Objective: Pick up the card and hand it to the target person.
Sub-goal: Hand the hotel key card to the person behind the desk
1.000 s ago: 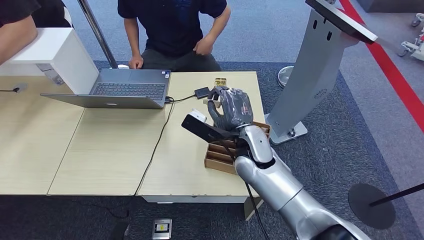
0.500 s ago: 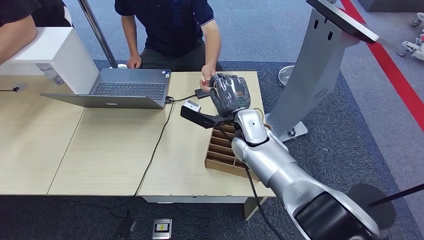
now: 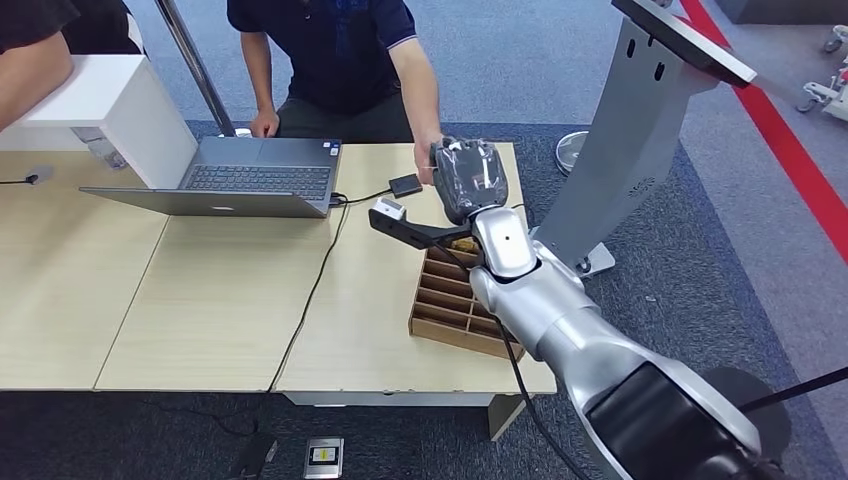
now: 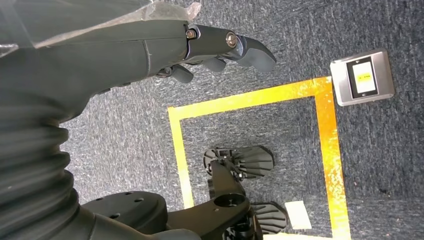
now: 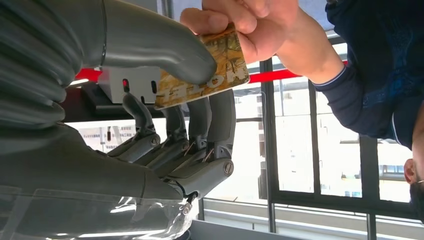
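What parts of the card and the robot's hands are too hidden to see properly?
- Card, right wrist view: its print is partly covered by the right robot hand and the person's hand.
- Head view: the back of the right robot hand hides the card.
- Left robot hand, left wrist view: its palm faces away, though nothing shows in it.
- Wooden box, head view: the arm covers part of it, so its contents are unclear.

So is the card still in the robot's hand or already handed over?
Mid-handover: the right hand pinches the card while the person's hand grips its other end.
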Controlling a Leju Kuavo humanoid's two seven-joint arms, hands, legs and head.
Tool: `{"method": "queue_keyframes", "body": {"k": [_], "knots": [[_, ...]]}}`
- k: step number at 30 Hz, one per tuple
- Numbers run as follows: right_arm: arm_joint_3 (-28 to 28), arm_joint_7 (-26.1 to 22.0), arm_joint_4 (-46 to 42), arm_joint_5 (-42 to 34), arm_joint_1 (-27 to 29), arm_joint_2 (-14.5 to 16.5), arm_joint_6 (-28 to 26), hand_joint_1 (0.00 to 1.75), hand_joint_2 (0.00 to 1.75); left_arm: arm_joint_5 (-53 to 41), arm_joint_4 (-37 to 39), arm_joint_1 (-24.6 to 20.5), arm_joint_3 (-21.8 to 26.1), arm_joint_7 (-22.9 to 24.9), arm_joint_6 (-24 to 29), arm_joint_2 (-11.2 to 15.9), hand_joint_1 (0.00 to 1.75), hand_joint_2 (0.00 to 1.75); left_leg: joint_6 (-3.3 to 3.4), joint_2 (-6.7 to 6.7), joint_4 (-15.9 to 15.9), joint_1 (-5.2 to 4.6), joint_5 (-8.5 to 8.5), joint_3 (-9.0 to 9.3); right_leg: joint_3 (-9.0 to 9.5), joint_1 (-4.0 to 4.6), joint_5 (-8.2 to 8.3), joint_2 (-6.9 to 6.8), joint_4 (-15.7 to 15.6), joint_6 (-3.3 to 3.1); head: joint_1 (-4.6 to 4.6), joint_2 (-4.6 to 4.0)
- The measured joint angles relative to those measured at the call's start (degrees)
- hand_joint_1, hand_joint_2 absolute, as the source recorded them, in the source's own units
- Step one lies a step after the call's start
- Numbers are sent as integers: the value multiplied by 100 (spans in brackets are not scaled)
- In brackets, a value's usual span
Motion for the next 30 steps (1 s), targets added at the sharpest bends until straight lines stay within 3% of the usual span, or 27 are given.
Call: {"method": "queue_keyframes", "body": {"k": [1,15,20,24,30], "knots": [[6,-21,23,-4,-8,11,-4,0,175,-5,0,0,0,0,-4,-3,0,175,0,0,0,0,0,0,0,0,0,0,0,0,0,0],[74,-535,183,-481,-30,92,-466,0,175,32,-2,-1,-2,-54,9,-7,0,175,0,1,1,-1,0,2,1,0,0,0,0,0,0,0],[-200,-1152,-8,-1561,-18,73,-595,0,175,97,-2,21,-2,-69,87,-2,0,175,0,1,0,-1,0,2,1,0,0,0,0,0,1,0],[-541,-1619,-315,-2765,28,10,-126,0,175,169,-2,51,-2,-136,109,28,0,175,0,0,0,-1,0,3,1,0,0,0,0,0,1,0],[-849,-1646,-1154,-4093,271,-263,615,0,175,275,-2,97,4,-220,109,103,0,175,0,0,1,-2,0,6,1,1,0,0,0,0,0,0]]}}
